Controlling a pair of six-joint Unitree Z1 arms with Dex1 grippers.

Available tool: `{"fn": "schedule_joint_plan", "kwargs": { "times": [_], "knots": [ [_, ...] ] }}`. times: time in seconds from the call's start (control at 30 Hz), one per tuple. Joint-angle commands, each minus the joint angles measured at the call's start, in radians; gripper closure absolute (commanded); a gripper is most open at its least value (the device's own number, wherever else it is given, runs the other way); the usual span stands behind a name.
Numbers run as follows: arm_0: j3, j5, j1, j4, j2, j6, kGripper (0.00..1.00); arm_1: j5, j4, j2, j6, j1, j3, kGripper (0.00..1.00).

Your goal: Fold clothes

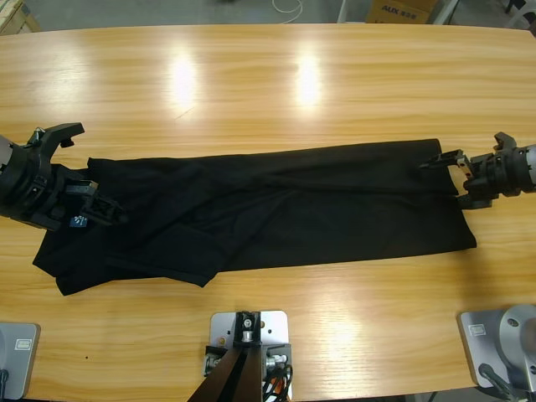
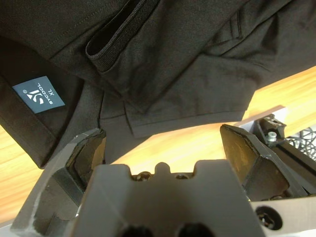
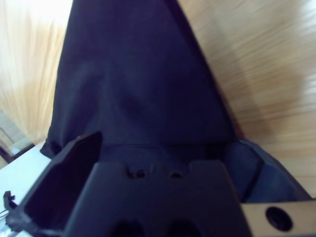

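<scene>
On the wooden table the folded polo shirt lies between both grippers' spread, empty fingers.

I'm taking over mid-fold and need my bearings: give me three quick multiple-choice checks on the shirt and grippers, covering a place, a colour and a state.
1. Where is the left gripper?
A. at the collar end of the polo shirt
B. at the plain end
C. over bare table

2. What colour is the neck label?
A. red
B. teal
C. yellow

3. How do the left gripper's jaws stand?
A. open
B. shut on the shirt
C. shut on nothing

Answers: 1 A, the label shows just past its jaws. 2 B, teal with white print. 3 A, a wide gap with shirt and wood showing between them.
</scene>
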Motion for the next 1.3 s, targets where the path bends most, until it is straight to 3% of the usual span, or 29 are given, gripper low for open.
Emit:
{"fn": "schedule_joint_plan", "kwargs": {
  "times": [0.03,0.2,0.37,0.4,0.6,0.73,0.83,0.9,1.03,1.3],
  "knots": [
    [0.011,-0.019,-0.006,0.016,-0.030,-0.012,0.094,0.037,0.042,0.108,-0.013,-0.009,0.012,0.024],
    [0.016,-0.019,-0.006,0.017,-0.032,-0.012,0.092,0.041,0.045,0.126,-0.012,-0.009,0.006,0.038],
    [0.008,-0.019,-0.006,0.015,-0.025,-0.012,0.092,0.041,0.045,0.143,-0.012,-0.009,0.001,0.118],
    [0.008,-0.019,-0.006,0.015,-0.025,-0.012,0.092,0.040,0.044,0.142,-0.014,-0.009,0.001,0.155],
    [0.011,-0.019,-0.006,0.015,-0.021,-0.010,0.092,0.039,0.044,0.132,-0.052,-0.009,0.001,0.643],
    [0.014,-0.019,-0.006,0.015,-0.022,-0.009,0.092,0.056,0.045,0.132,-0.067,-0.009,0.001,0.692],
    [0.020,-0.019,-0.006,0.015,-0.020,-0.007,0.092,0.059,0.045,0.130,-0.080,-0.009,0.001,0.794],
    [0.021,-0.019,-0.006,0.015,-0.018,-0.006,0.092,0.059,0.045,0.126,-0.088,-0.009,0.000,0.915],
    [0.025,-0.019,-0.006,0.015,-0.015,-0.005,0.092,0.056,0.042,0.129,-0.091,-0.009,-0.007,1.000],
    [0.025,-0.019,-0.009,0.014,-0.002,-0.004,0.092,0.025,0.030,0.090,-0.121,-0.009,-0.005,1.000]
  ]
}}
